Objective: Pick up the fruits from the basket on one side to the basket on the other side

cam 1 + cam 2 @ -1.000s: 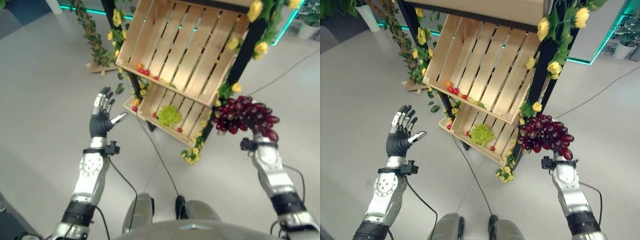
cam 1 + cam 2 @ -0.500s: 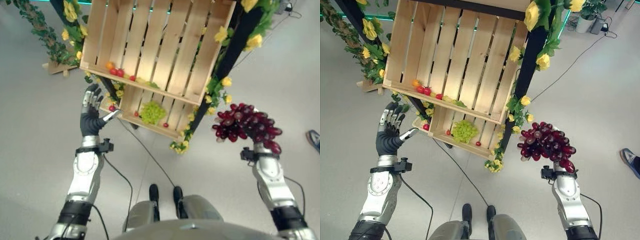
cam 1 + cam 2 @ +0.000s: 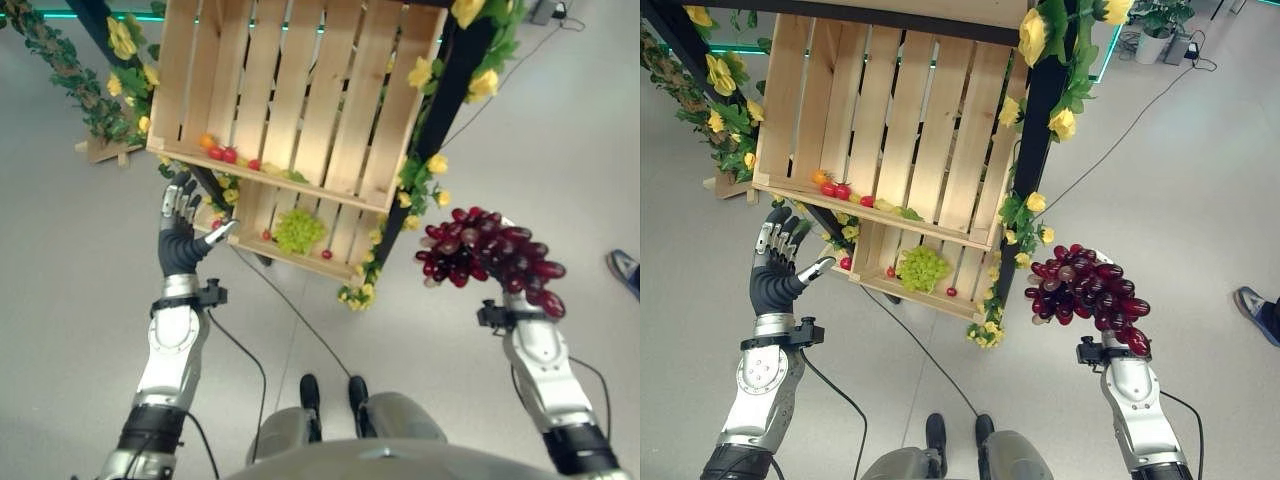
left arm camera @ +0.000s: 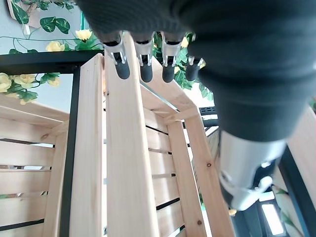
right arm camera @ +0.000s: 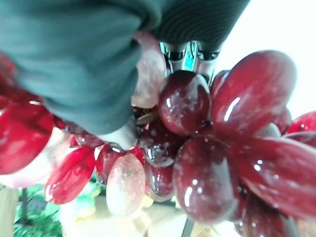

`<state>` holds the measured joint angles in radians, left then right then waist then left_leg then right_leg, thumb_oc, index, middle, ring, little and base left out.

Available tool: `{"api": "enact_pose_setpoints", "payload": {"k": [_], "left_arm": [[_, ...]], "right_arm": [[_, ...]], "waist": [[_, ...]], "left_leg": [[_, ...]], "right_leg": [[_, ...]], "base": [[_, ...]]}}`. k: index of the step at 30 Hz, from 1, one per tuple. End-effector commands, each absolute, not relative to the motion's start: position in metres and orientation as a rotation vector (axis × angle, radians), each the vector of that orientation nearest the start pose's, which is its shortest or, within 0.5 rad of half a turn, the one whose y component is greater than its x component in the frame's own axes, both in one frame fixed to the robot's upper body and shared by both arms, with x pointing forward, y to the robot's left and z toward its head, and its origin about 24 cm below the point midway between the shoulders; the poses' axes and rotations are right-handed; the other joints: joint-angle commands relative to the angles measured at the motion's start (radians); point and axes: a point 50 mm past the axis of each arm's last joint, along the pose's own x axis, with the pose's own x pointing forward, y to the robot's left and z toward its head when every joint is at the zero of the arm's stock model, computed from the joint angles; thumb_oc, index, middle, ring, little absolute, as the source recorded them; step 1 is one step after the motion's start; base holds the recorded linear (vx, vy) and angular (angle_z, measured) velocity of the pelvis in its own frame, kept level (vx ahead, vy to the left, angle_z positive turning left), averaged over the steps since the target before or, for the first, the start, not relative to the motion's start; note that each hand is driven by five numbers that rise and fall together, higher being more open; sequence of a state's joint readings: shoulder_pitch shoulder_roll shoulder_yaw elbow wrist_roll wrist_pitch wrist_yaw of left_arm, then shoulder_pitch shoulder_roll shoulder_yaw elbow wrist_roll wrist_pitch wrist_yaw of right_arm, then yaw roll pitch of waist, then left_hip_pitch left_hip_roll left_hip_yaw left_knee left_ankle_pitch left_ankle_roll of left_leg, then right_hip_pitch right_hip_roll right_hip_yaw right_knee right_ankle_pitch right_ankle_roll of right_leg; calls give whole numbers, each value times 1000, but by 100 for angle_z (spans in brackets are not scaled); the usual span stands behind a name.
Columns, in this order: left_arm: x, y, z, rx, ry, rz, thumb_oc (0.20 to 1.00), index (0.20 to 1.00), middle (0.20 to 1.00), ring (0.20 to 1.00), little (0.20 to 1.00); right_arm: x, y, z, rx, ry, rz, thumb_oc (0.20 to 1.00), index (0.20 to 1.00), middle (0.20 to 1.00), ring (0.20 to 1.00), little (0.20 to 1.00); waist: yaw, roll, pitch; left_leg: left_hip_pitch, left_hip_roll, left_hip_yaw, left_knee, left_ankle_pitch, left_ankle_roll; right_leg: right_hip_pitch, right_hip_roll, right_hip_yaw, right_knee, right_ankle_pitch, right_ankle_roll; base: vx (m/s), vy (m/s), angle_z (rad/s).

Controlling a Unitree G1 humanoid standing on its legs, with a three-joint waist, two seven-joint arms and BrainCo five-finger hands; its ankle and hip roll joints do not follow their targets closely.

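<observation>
A bunch of dark red grapes (image 3: pixel 488 258) is held up at the right, with my right hand (image 5: pixel 89 64) shut on it from below; its fingers (image 5: pixel 190 52) curl behind the berries. The bunch hangs in the air to the right of the wooden stand. The upper crate (image 3: pixel 300 90) has a few small red and orange fruits (image 3: pixel 220 152) at its front left corner. A green grape bunch (image 3: pixel 298 230) lies in the lower crate (image 3: pixel 345 235). My left hand (image 3: pixel 178 240) is raised open by the crates' left corner, fingers straight (image 4: pixel 143 69), holding nothing.
Black posts (image 3: pixel 440 120) wound with yellow flowers and green leaves frame the stand. A flowered vine on a small wooden base (image 3: pixel 95 150) stands at the far left. A person's shoe (image 3: pixel 625 272) shows at the right edge on the grey floor.
The camera has shifted, so the stand now sits further left in view. My left hand shows closer to the crates' left corner. The right hand still holds the grapes.
</observation>
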<state>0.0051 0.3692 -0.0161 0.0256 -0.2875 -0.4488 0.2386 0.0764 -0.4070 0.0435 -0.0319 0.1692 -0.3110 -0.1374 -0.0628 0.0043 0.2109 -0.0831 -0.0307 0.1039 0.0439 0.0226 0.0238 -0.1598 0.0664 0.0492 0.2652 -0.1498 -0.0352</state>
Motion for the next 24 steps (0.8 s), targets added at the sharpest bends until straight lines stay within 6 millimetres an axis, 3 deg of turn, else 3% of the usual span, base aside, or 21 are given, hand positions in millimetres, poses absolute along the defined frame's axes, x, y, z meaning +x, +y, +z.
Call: {"api": "enact_pose_setpoints", "payload": {"k": [1, 15, 24], "left_arm": [[237, 231, 104, 85, -516, 237, 1000, 1000, 1000, 1000, 1000], [241, 231, 98, 94, -475, 264, 1000, 1000, 1000, 1000, 1000], [239, 233, 102, 97, -494, 273, 1000, 1000, 1000, 1000, 1000]], "right_arm": [[243, -194, 114, -211, -495, 21, 200, 200, 200, 200, 200], [270, -124, 151, -229, -651, 262, 200, 200, 200, 200, 200], [279, -115, 158, -261, -671, 281, 200, 200, 200, 200, 200]], "waist": [[11, -31, -53], [83, -38, -56], [126, -43, -48]], "left_leg": [[12, 13, -10, 86, -99, -16], [17, -11, -65, 53, -82, -12], [1, -32, -123, 43, -65, -12]], "right_leg": [[31, -70, 41, -25, 79, 112], [53, -97, -27, -40, 77, 115], [61, -115, -81, -38, 69, 117]], "base": [[0, 0, 0], [-4, 4, 10], [-13, -10, 18]]}}
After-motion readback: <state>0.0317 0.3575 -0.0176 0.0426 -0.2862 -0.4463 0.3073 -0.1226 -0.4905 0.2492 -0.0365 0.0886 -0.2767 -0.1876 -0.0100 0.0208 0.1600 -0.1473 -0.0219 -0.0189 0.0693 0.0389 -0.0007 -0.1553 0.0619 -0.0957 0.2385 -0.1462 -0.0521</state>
